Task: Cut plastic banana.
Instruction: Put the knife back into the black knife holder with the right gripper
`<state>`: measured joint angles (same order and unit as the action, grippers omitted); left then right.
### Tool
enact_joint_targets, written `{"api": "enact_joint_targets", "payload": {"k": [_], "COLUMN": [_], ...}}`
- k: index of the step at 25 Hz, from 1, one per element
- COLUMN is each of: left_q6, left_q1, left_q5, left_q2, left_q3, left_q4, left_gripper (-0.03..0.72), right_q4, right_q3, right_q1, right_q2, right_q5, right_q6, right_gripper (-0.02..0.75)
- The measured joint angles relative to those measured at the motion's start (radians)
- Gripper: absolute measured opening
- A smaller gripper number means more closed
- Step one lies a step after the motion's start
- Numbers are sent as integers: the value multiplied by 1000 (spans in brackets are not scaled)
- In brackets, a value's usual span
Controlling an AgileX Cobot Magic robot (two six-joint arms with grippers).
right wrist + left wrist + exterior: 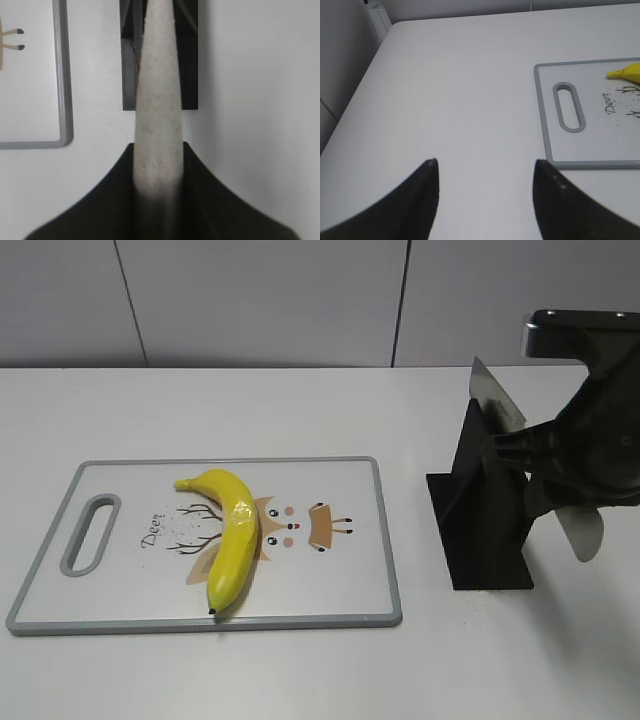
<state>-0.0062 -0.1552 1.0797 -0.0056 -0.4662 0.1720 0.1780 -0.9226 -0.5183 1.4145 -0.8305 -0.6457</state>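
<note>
Right gripper [159, 170] clamped the knife [500, 405] handle above its stand [480, 530] for cutting the plastic banana [232, 535]; left gripper [485, 175] stood open

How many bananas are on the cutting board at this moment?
1. The plastic banana lies across the middle of the cutting board, stem toward the far edge, dark tip at the near edge. Nothing on the board could hide another.
</note>
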Motion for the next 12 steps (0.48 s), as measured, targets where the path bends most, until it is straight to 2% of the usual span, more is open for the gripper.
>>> {"api": "enact_joint_targets", "payload": {"k": [12], "left_q6": [0], "left_q1": [0], "left_q5": [0], "left_q2": [0], "left_q3": [1], "left_q4": [0], "left_gripper": [538], "right_q4": [-11], "right_q3": [0], "right_q1": [0], "right_q2": [62], "right_q5": [5], "right_q6": [15], "right_gripper": [164]}}
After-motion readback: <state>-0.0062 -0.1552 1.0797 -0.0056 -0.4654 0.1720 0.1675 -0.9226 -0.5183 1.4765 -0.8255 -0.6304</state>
